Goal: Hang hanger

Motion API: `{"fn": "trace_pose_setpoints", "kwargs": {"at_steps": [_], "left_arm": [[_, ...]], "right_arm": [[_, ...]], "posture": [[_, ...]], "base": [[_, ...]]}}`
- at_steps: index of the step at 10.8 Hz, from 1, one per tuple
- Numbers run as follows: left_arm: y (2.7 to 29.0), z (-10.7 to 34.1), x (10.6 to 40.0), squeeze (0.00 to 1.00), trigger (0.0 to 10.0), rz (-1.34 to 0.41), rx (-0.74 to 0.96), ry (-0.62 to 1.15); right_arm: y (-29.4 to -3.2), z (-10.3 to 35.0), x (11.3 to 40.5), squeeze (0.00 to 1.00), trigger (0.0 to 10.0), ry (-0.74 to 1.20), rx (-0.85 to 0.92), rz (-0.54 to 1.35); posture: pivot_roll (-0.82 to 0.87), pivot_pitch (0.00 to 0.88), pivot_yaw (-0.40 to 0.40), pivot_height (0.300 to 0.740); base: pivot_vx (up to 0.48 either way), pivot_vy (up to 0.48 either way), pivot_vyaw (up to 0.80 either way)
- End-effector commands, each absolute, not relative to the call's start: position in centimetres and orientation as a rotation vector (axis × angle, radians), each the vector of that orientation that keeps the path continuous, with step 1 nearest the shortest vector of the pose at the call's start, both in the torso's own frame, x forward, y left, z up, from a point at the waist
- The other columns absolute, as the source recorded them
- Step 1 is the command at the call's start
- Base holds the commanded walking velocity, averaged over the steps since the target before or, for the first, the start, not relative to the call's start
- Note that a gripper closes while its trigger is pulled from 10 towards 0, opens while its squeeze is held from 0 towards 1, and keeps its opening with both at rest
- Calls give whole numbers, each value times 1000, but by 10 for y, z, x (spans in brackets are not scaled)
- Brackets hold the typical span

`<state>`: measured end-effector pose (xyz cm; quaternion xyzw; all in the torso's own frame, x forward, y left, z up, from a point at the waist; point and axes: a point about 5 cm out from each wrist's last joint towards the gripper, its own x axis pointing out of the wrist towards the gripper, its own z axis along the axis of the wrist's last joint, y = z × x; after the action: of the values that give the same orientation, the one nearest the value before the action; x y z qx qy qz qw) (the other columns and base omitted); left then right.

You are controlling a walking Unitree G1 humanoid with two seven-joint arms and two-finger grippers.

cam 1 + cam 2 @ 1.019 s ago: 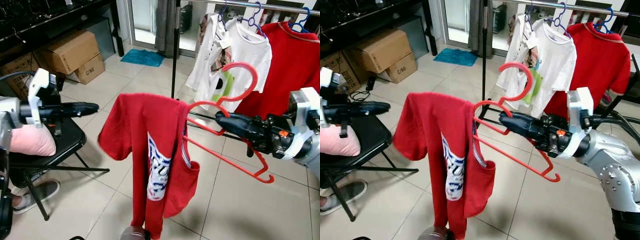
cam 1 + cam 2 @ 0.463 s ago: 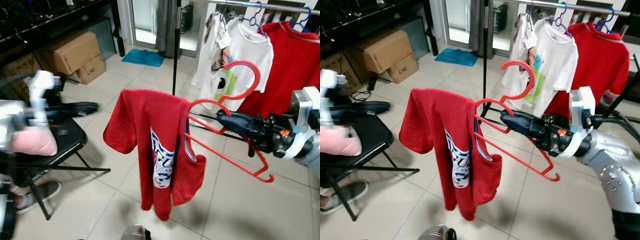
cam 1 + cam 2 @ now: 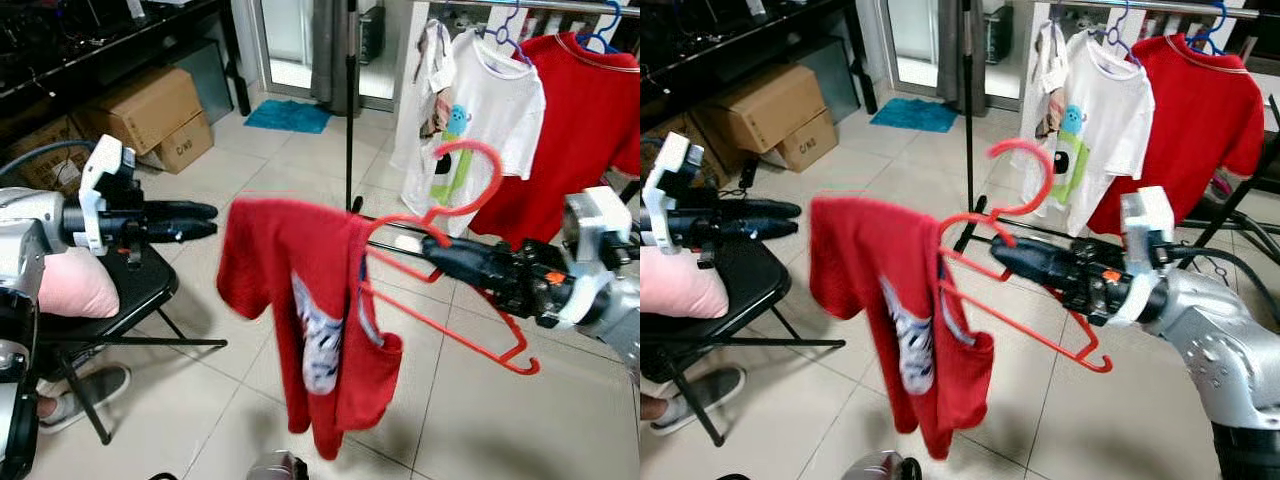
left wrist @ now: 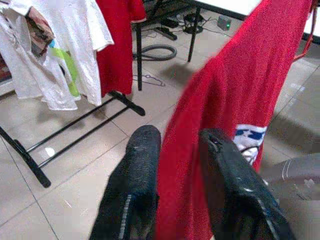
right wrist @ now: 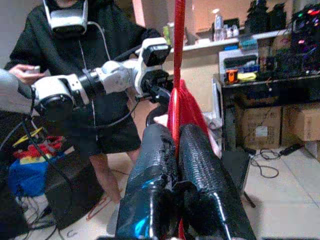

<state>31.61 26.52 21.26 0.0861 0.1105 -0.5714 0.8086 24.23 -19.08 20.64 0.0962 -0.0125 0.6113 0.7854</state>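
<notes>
Out in front of the clothes rail (image 3: 520, 6), the right claw (image 3: 1002, 254) is clamped tight on a red plastic hanger (image 3: 440, 262), its two black fingers pinched together on the wire just below the hook. That hanger sits tilted in mid-air, hook curling up towards the rail and the long bottom bar slanting down towards the robot's right. A red T-shirt (image 3: 300, 310) with a white and blue print droops off its left end, bunched and hanging crooked above the tiled floor (image 3: 250, 400), blurred at the edges. On the rail, a white shirt (image 3: 470, 110) and another red shirt (image 3: 575, 120) hang on blue hangers. Off to the left, the left claw (image 3: 205, 220) is held out level above a black folding chair (image 3: 110, 300), fingers slightly parted, holding nothing.
</notes>
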Motion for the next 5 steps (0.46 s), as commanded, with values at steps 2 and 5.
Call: {"fn": "trace_pose_setpoints", "kwargs": {"at_steps": [2,5], "left_arm": [[270,215,317,596,10000,-1205,219,251],[268,194,301,0,0,-1300,135,300]], "right_arm": [[-184,217,245,0,10000,-50,136,1378],[-182,225,250,0,10000,-49,120,1430]], "posture": [[9,0,105,740],[21,0,70,740]], "base": [[0,0,0],[0,0,0]]}}
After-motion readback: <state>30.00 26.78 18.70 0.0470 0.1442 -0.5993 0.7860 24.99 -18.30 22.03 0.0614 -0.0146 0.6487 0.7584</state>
